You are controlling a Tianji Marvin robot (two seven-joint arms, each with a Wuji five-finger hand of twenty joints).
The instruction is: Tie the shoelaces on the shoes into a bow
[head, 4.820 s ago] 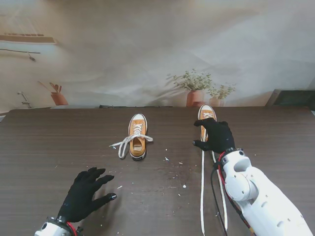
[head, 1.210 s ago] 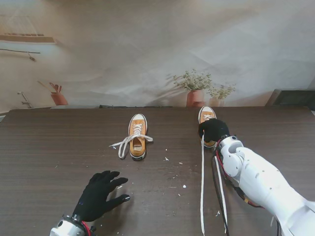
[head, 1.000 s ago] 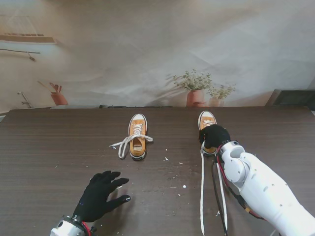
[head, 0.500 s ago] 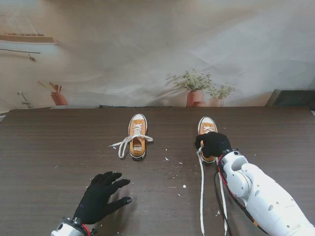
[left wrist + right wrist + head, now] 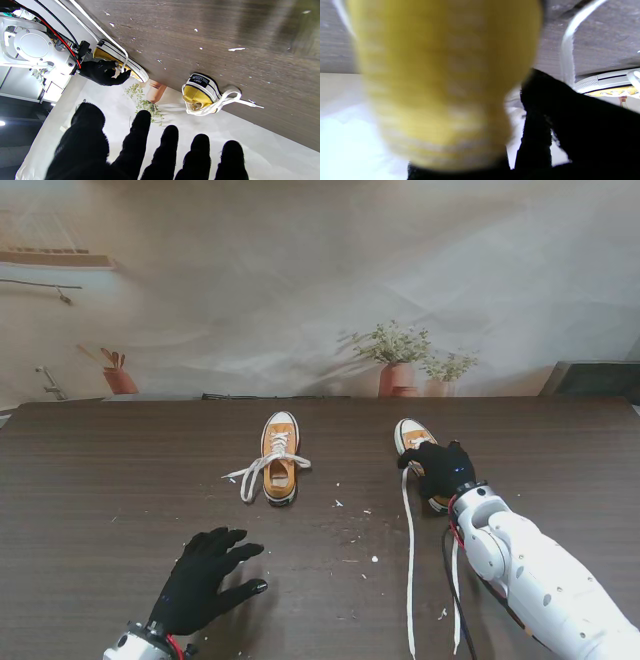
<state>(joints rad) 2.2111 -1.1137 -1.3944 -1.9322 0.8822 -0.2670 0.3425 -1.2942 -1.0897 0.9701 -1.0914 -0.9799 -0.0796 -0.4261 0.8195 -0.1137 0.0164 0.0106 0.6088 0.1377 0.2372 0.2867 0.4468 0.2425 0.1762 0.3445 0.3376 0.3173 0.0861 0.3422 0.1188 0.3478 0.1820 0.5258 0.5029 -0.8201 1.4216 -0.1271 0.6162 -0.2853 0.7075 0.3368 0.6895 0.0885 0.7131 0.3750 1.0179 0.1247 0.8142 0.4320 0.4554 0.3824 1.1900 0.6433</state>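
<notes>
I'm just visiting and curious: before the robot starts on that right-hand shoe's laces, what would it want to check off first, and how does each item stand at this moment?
1. Right hand holding the right shoe: ok, fingers wrapped over it.
2. Right shoe flat on the table: ok, the stand view shows it flat.
3. Its laces free to grab: ok, both trail loose toward me.
4. Left hand free: ok, open, fingers spread, holding nothing.
5. Left shoe already tied: cannot tell, laces bunched beside it.
</notes>
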